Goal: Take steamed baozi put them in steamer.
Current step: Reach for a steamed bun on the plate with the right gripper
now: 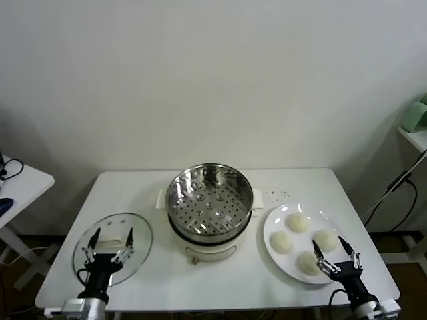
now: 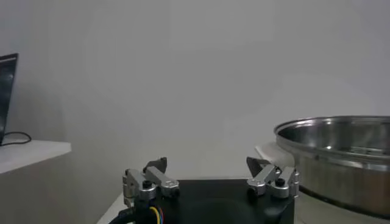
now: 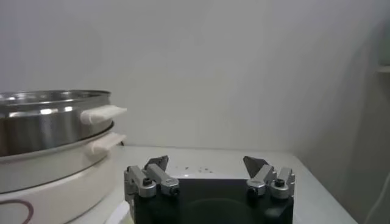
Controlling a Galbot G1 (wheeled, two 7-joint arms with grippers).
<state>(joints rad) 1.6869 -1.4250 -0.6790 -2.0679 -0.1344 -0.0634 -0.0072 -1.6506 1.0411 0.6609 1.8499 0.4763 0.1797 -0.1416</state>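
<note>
A white table (image 1: 220, 280) seen from the head camera, left to right. At its near left corner the left gripper (image 1: 109, 241) hangs over a round glass lid (image 1: 140, 235) lying flat, its 2 fingers spread wide and holding nothing. The left wrist view shows those same parted fingers (image 2: 152, 176) from behind, with the steel wall of the steamer (image 2: 341, 155) rising just beyond them; the lid below does not appear there.

At the table's middle stands the steamer (image 1: 209, 203), a shiny round pot on a white base with side handles. Only the head view looks down into it, showing the perforated tray bare of food. The right wrist view instead gives its profile: steel rim, white handle (image 3: 100, 113) and base stacked one above another.

To the right lies a flat white plate (image 1: 273, 227) carrying 4 steamed baozi (image 1: 297, 223), set in a loose ring and apart from one another. None shows in either wrist view.

At the near right corner the right gripper (image 1: 335, 251) hangs well above the plate's near edge, fingers spread and empty. Its wrist view shows the open fingers (image 3: 263, 172) facing the far wall across bare tabletop.
</note>
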